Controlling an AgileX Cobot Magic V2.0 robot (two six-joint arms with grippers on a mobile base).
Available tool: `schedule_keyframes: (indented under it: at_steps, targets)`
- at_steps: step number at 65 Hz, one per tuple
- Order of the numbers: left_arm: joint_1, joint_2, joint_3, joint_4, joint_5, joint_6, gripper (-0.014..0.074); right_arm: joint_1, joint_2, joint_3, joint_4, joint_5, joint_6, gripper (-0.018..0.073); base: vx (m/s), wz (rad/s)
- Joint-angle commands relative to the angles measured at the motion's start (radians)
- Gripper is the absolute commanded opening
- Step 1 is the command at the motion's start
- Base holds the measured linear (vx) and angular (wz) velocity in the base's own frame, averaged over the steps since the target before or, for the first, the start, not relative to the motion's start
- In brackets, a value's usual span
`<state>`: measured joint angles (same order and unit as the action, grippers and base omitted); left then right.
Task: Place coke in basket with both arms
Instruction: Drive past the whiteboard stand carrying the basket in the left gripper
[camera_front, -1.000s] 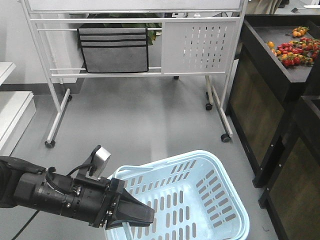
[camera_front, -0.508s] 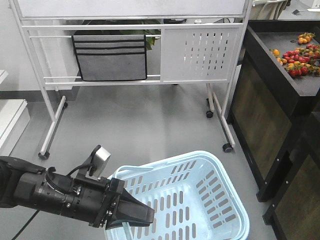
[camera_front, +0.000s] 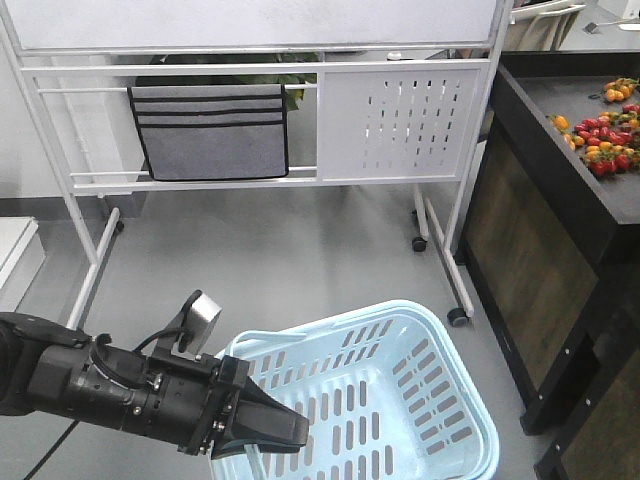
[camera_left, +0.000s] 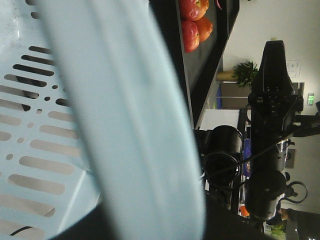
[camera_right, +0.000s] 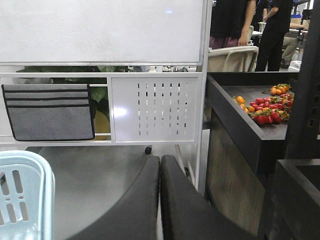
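The left claw (camera_front: 285, 432) is gripping the basket (camera_front: 300, 332) by its rim at about 8 o'clock, and seems to be holding it clear of the floor (camera_front: 300, 250) and ready for loading. The right claw (camera_right: 159, 162) is pointing toward 12 o'clock, clenched on nothing, presumably waiting to fetch the coke, which is appearing in no view.

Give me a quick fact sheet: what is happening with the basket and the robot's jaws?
Basket: light blue, slotted, nothing seen inside
Left arm: jaws appear clamped on the basket's near rim
Right arm: jaws pressed together, holding nothing
Coke: not in any view
Background: whiteboard stand with grey pouch; dark counter with small red and orange fruit
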<state>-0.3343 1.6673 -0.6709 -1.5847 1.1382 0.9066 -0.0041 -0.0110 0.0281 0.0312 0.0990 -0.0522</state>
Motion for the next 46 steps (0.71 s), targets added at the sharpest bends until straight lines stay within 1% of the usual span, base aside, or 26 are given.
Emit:
schedule_keyframes:
  at_steps: [1,46]
  targets:
    - [-0.004,-0.047,-0.015,-0.065,0.100,0.010,-0.0006,-0.005,-0.012,0.007,-0.001,-0.074,-0.007,-0.0010,0.19,0.01]
    - [-0.004,-0.047,-0.015,-0.066,0.100,0.010,-0.0006,-0.005,-0.012,0.007,-0.001,-0.074,-0.007,-0.0010,0.18,0.02]
